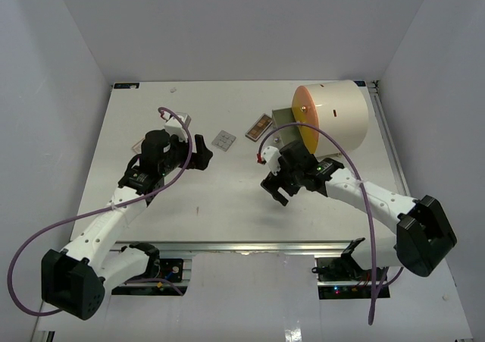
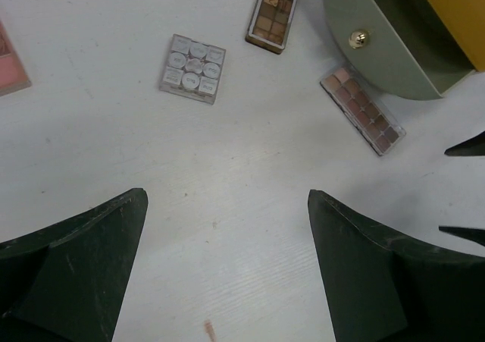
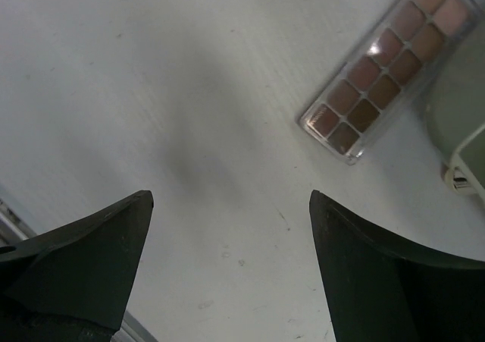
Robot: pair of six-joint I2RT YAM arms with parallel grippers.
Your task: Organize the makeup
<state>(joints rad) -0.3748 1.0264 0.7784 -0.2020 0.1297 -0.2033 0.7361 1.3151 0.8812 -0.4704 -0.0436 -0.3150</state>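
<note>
Makeup lies on the white table. A small grey square palette [image 2: 192, 68] [image 1: 223, 140] is ahead of my left gripper [image 2: 226, 198] [image 1: 206, 151], which is open and empty above bare table. A brown eyeshadow palette [image 2: 274, 12] [image 1: 260, 127] lies beyond it. A clear-cased pink and brown palette [image 2: 362, 108] [image 3: 390, 69] lies beside the grey-green drawer [image 2: 379, 46]. My right gripper [image 3: 231, 198] [image 1: 274, 192] is open and empty, a little short of that palette. A pink palette [image 2: 7, 58] shows at the left edge of the left wrist view.
A large cream cylinder with an orange front [image 1: 333, 114] stands at the back right, with the grey-green drawer [image 1: 284, 118] and its gold knob [image 2: 358, 37] pulled out toward the palettes. White walls close in the table on three sides.
</note>
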